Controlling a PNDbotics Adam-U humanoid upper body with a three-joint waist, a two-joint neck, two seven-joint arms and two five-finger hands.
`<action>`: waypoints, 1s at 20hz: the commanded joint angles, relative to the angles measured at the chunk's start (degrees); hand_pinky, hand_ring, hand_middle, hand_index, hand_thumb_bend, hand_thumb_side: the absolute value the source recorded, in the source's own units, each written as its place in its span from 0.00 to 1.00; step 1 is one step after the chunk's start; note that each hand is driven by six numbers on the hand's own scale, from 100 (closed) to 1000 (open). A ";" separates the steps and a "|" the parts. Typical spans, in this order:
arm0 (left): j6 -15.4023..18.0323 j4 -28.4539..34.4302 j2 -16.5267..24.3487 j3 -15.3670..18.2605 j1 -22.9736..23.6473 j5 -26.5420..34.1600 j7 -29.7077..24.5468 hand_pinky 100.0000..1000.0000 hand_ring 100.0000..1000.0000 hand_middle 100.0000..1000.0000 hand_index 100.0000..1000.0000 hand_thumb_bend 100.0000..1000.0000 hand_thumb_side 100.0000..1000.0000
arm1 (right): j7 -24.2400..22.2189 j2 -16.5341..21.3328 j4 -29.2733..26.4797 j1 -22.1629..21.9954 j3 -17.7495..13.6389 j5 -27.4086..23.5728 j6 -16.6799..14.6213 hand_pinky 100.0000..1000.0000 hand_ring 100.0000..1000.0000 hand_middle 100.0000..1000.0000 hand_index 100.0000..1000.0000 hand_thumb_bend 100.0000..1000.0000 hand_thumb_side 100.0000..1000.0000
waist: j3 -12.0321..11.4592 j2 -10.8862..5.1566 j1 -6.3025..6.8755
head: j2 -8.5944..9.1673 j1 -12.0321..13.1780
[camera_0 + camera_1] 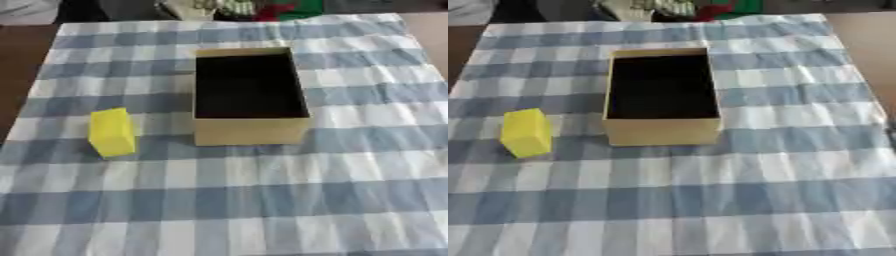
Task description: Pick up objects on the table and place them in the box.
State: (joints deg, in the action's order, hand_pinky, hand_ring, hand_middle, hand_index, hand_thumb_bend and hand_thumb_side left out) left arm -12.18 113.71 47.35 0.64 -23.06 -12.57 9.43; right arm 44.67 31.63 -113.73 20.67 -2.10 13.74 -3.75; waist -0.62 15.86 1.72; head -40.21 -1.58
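One open cardboard box (251,131) sits on the blue-and-white checked cloth (262,200) covering my tabletop, its front side running across my view. Its inside is dark, and I can make out nothing lying in it. Just left of the box, near its front corner but apart from it, a yellow block (111,132) stands upright on the cloth. Neither robot hand of mine shows, so I cannot tell their state.
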 commanded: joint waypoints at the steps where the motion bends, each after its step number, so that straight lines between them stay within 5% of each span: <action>1: -3.86 0.88 7.19 -1.36 -1.30 -1.25 -6.95 0.80 0.75 0.69 0.82 0.43 0.38 | -0.19 2.08 -0.86 0.40 -0.31 0.51 0.08 0.79 0.75 0.71 0.78 0.00 0.58 | 0.15 -1.19 0.02 | -0.56 0.02; 9: -5.95 0.88 15.46 -7.38 -4.60 -2.28 -28.02 0.81 0.77 0.73 0.82 0.47 0.35 | -0.72 2.22 -0.86 0.65 0.14 0.24 0.08 0.79 0.75 0.71 0.78 0.00 0.58 | 0.43 -1.30 0.24 | 0.31 0.47; 20: -6.29 0.88 16.60 -11.99 -8.67 -6.06 -46.79 0.84 0.81 0.77 0.84 0.73 0.46 | -1.39 2.13 -0.86 0.49 0.55 0.04 0.37 0.80 0.75 0.71 0.78 0.00 0.59 | 0.92 -1.32 0.70 | 0.79 1.22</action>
State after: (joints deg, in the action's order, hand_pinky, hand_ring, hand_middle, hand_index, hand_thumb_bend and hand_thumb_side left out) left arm -18.66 113.85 61.99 -11.67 -30.85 -17.95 -35.70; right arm 43.45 32.06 -113.73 20.67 -1.37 13.74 -3.41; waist 0.30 15.79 2.49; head -39.67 -0.55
